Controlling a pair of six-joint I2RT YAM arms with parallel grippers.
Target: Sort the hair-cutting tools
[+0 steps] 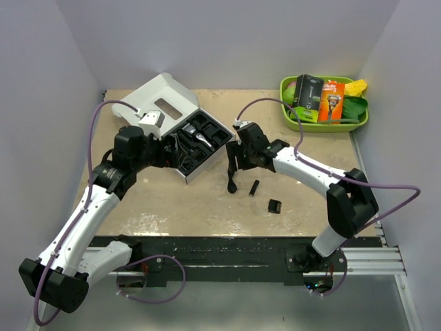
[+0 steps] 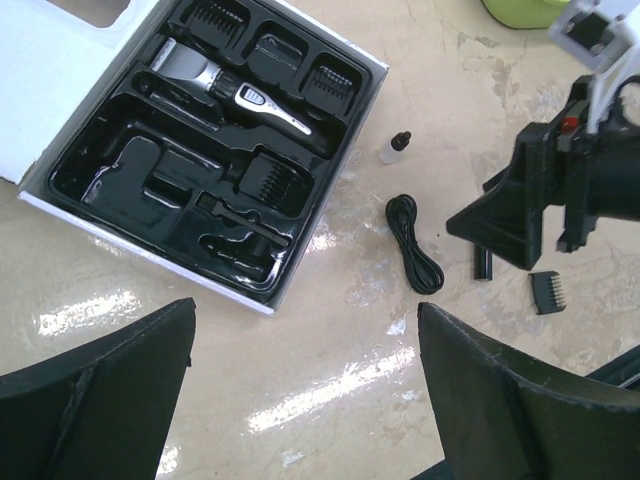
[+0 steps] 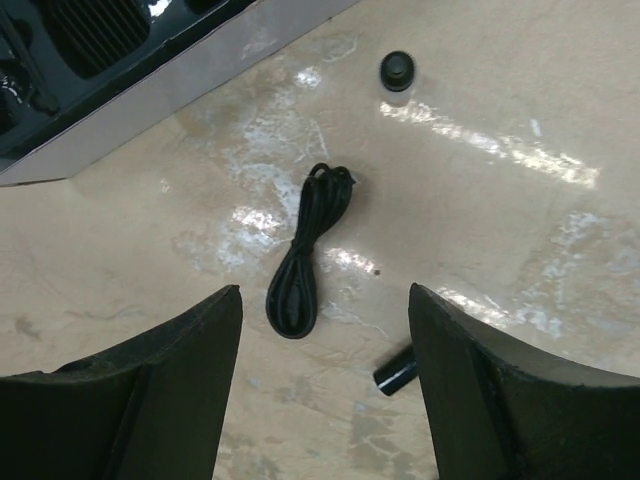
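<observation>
The right tool (image 3: 325,390) hangs over the cord (image 3: 305,250) with its fingers spread wide and nothing between them, pointing down at the tabletop (image 3: 520,200). This looks like a set-up for a top-down pick. The cord is out of the box (image 2: 40,170) and would need lifting into one of the bare pockets. It lies in a narrow coiled loop just off the box's front edge. Its near end reaches into the gap between the fingers, a touch nearer the finger on the box's side. A small shift towards the box would probably centre it before closing.

The left tool (image 2: 305,390) is also wide and empty and hovers high up by the box's left end. It may be waiting there to steady the box, or for its own turn.

Inside the box, the clipper (image 2: 225,85) lies in its moulded slot with combs (image 2: 335,75) seated in pockets around it. Several pockets show bare.

A small bottle (image 2: 392,148) lies just beside the box's corner. A short black bit (image 2: 481,263) and a loose comb (image 2: 546,292) lie farther from the box, beyond the cord.
</observation>
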